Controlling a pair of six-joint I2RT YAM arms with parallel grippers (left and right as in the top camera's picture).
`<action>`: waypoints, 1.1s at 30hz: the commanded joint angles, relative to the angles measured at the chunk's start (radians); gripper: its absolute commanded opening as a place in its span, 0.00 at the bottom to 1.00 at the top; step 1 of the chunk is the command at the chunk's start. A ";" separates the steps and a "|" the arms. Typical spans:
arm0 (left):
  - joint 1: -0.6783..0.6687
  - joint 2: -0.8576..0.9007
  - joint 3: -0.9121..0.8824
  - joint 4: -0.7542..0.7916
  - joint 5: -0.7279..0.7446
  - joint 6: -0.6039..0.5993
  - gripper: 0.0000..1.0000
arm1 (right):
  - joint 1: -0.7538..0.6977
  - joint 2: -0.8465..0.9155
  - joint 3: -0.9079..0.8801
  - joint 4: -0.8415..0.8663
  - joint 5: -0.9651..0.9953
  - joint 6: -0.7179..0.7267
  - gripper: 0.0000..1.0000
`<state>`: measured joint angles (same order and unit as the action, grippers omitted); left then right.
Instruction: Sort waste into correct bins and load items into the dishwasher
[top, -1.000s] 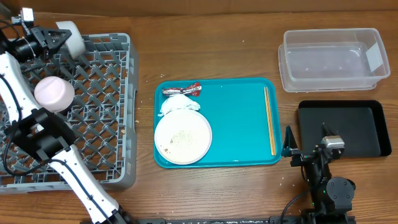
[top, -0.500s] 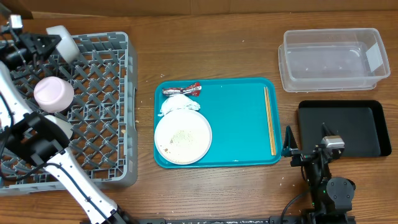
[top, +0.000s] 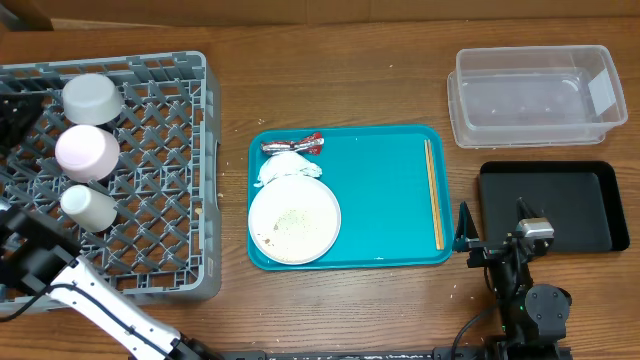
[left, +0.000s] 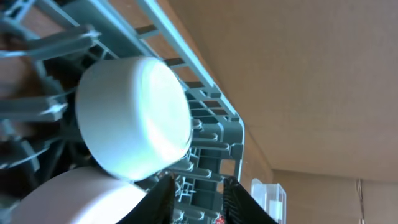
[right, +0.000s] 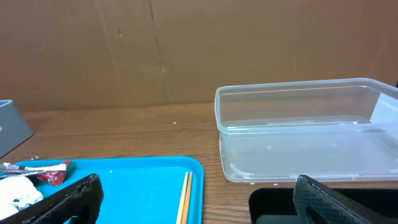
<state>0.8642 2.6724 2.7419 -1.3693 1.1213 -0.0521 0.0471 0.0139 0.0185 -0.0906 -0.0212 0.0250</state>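
The small round white dish rests base-up in the large square grey lattice dish rack, near the middle of the rack's 12 o'clock side. At the dish's 6 o'clock sit a pale pinkish round bowl, then a small white cup. The left pincer, fingers apart, holds nothing. At the rack's 3 o'clock, a teal tray carries the large round white plate, crumpled white napkin and red-and-silver wrapper. The right pincer, fingers spread wide and empty, sits at the 5 o'clock part of the worktop.
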 joint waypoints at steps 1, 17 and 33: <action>0.006 -0.095 0.005 -0.018 -0.039 0.000 0.23 | -0.003 -0.011 -0.010 0.006 0.005 -0.006 1.00; -0.329 -0.163 0.002 -0.092 -0.819 0.050 0.04 | -0.003 -0.011 -0.010 0.006 0.005 -0.006 1.00; -0.429 -0.157 0.002 -0.052 -1.281 -0.144 0.04 | -0.003 -0.011 -0.010 0.006 0.005 -0.007 1.00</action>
<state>0.4320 2.5206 2.7419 -1.4269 -0.0963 -0.1593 0.0471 0.0139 0.0185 -0.0902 -0.0216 0.0250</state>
